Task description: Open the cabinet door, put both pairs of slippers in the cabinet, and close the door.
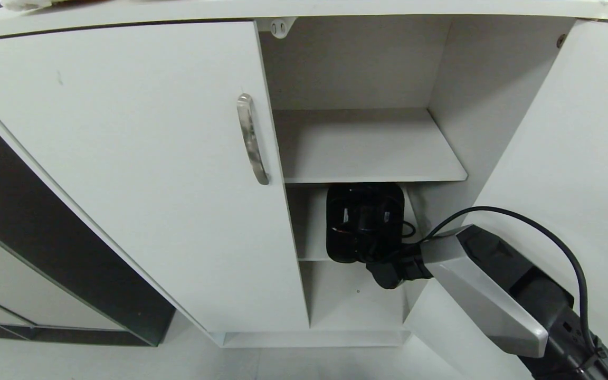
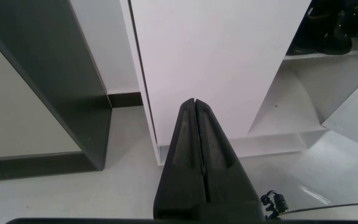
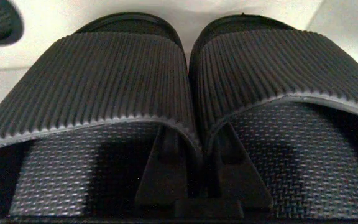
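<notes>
Pinching the pair of black slippers (image 3: pixel 123 81) with the right gripper (image 3: pixel 194 149), one finger under each strap, fingertips hidden beneath the ribbed bands. Holding them inside the open right half of the cabinet (image 1: pixel 473 105), just under the upper shelf (image 1: pixel 367 145), far ends cut off by it in the head view; resting or lifted, impossible to tell. Hanging the left gripper (image 2: pixel 194 109) low before the closed left door (image 1: pixel 124 158), fingers pressed together.

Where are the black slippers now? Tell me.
In the head view, the black slippers are in the cabinet's open right side, at the middle shelf under the upper shelf, gripped by the right gripper.
</notes>
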Controlling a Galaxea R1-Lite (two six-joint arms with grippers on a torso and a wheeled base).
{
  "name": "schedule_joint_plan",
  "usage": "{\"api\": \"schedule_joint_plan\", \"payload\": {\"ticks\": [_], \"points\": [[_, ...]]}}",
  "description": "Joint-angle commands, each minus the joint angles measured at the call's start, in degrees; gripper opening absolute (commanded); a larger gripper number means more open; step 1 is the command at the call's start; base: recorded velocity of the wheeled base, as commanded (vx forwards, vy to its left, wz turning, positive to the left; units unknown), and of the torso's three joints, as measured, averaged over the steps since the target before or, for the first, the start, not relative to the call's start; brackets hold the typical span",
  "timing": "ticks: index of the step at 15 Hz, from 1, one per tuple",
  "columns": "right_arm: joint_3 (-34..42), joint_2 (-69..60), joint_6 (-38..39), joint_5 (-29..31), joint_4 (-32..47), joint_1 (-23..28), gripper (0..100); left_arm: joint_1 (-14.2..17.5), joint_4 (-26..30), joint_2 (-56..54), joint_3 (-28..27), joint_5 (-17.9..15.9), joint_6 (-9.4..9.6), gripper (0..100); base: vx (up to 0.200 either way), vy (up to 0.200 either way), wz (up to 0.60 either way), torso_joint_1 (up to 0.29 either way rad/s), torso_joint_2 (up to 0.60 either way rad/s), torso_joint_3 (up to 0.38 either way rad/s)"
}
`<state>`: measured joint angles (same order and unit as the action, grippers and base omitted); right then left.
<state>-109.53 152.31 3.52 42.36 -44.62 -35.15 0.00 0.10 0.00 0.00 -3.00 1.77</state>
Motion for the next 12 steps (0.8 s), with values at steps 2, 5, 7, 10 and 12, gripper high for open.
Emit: {"api": "schedule_joint_plan", "payload": {"ticks": [2, 5, 7, 10, 12], "points": [[-0.3, 0.7, 0.0, 0.1, 0.0, 0.2, 0, 0.0, 0.0, 0.1, 0.0, 0.1, -0.10, 0, 0.000, 0.000, 0.00, 0.000, 0.00, 0.000], [-0.3, 1.5, 0.0, 0.1, 0.1, 0.2, 0, 0.0, 0.0, 0.1, 0.0, 0.1, -0.10, 0, 0.000, 0.000, 0.00, 0.000, 0.00, 0.000], [-0.1, 1.6, 0.0, 0.1, 0.1, 0.2, 0, 0.0, 0.0, 0.1, 0.0, 0.3, -0.10, 0, 0.000, 0.000, 0.00, 0.000, 0.00, 0.000], [0.0, 1.7, 0.0, 0.1, 0.1, 0.3, 100, 0.0, 0.0, 0.1, 0.0, 0.5, -0.01, 0, 0.000, 0.000, 0.00, 0.000, 0.00, 0.000], [1.8, 1.1, 0.0, 0.2, -0.1, 0.1, 100, 0.0, 0.0, 0.1, 0.0, 0.5, -0.10, 0, 0.000, 0.000, 0.00, 0.000, 0.00, 0.000]]}}
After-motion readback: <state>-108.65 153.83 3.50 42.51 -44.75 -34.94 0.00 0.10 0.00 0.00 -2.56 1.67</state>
